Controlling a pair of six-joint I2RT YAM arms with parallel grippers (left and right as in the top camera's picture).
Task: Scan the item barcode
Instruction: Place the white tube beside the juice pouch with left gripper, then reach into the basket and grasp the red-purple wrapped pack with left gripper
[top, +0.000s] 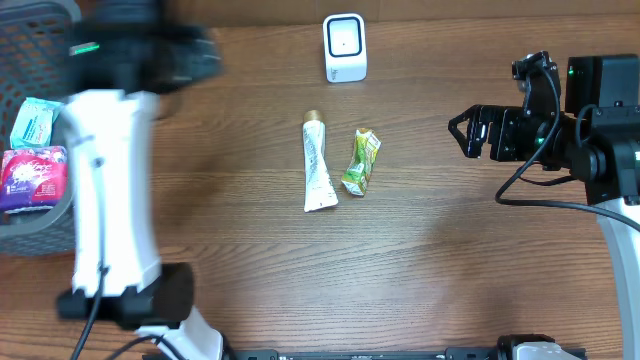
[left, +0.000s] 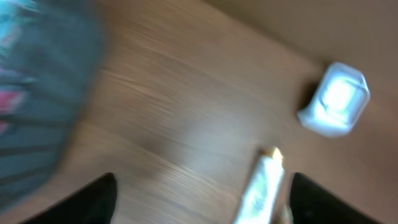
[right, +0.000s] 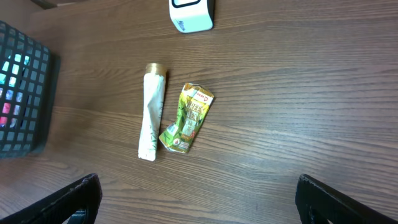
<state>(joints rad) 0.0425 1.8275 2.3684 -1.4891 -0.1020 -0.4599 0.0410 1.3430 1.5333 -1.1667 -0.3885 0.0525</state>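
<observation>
From overhead, a white squeeze tube with a gold cap (top: 317, 165) lies at the middle of the brown wood-grain table (top: 450, 260). A crumpled green foil pouch (top: 361, 161) is just beside it, on the right arm's side. A small white box-shaped barcode scanner (top: 345, 47) stands beyond them, near the far edge. The dark grey plastic mesh basket (top: 45, 25) on the left holds a teal packet (top: 35, 120) and a pink-and-purple packet (top: 32, 175). The white left arm (top: 110, 190), badly blurred, reaches up beside the basket. The black right arm (top: 590, 130) sits at the right edge, well apart from both items.

The left wrist view is smeared. Even so, the left gripper (left: 199, 202) shows its two dark fingertips spread wide with only the table and the tube far below between them, so it holds nothing. The tube's capped end lies ahead and to one side, with the scanner further off.

In the right wrist view, the right gripper (right: 205, 205) is likewise fully spread and empty, looking down on the tube, the pouch and the scanner's base.

Nothing is in hand, so the step appears to be fetching an item to scan. A packet in the basket is the likelier pick for the left gripper. The next move would call for reaching into the basket, closing on it, and then lifting its barcode towards the scanner's face.
</observation>
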